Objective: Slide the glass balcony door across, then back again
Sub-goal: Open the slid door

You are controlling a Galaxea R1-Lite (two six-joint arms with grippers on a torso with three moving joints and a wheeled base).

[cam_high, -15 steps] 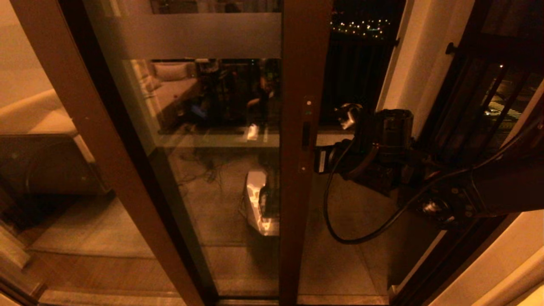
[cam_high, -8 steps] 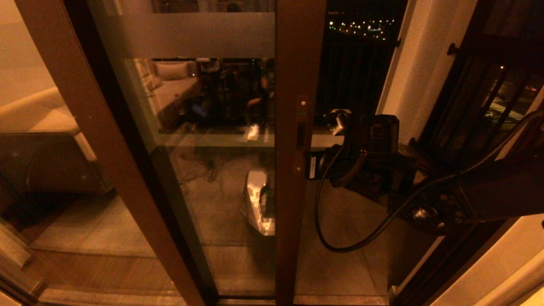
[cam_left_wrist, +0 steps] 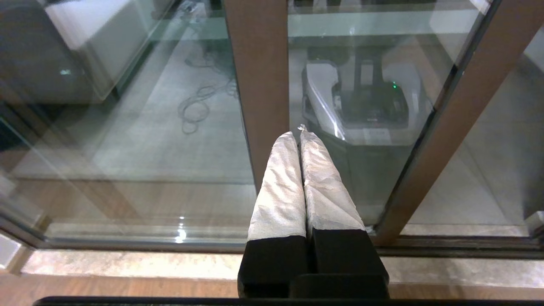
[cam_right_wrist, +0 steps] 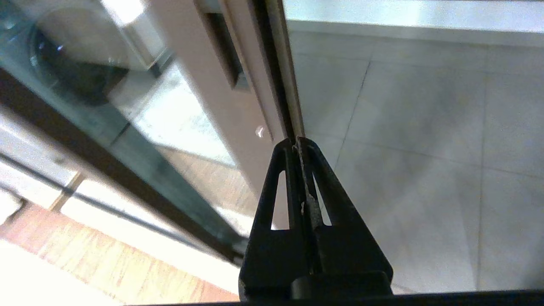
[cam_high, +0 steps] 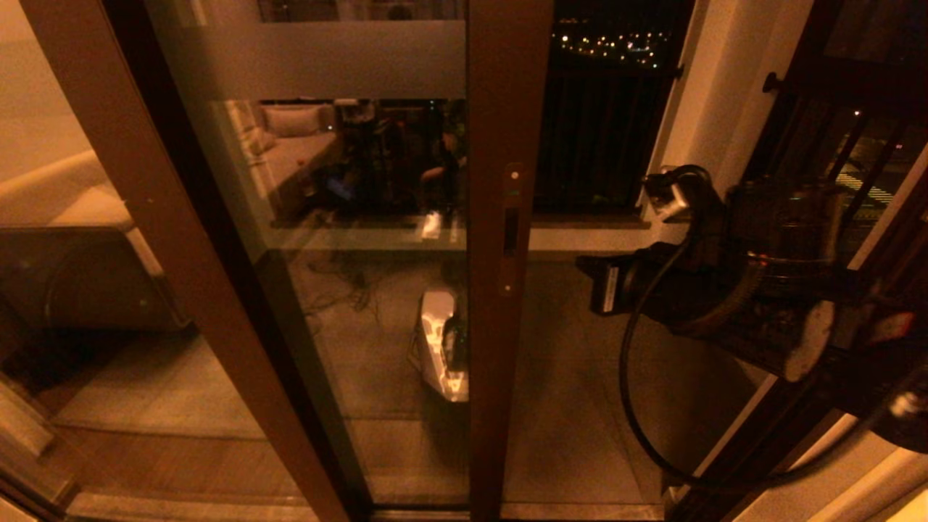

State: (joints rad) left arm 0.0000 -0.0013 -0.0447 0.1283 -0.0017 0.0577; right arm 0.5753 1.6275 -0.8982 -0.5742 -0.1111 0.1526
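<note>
glass balcony door [cam_high: 326, 239]: clear pane, frosted band, dark brown frame, slim recessed handle [cam_high: 510, 230] | right gripper [cam_right_wrist: 299, 142]: fingers pressed together, empty; door edge at its 12 o'clock, apart | left gripper [cam_left_wrist: 300, 135]: closed, parked

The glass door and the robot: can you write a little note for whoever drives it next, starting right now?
Right gripper: shut, holding nothing, in the open gap beside the door's edge, not touching it in the head view.
Left gripper: shut, parked low, pointing at the bottom of the glass.
The glass balcony door: partly open, with its recessed handle facing the robot and bare balcony floor showing to its right.
Done: the door stands slid leftwards.
Left: which of the two slides this is cannot be told from here; either way, the door is not yet shut again.
</note>
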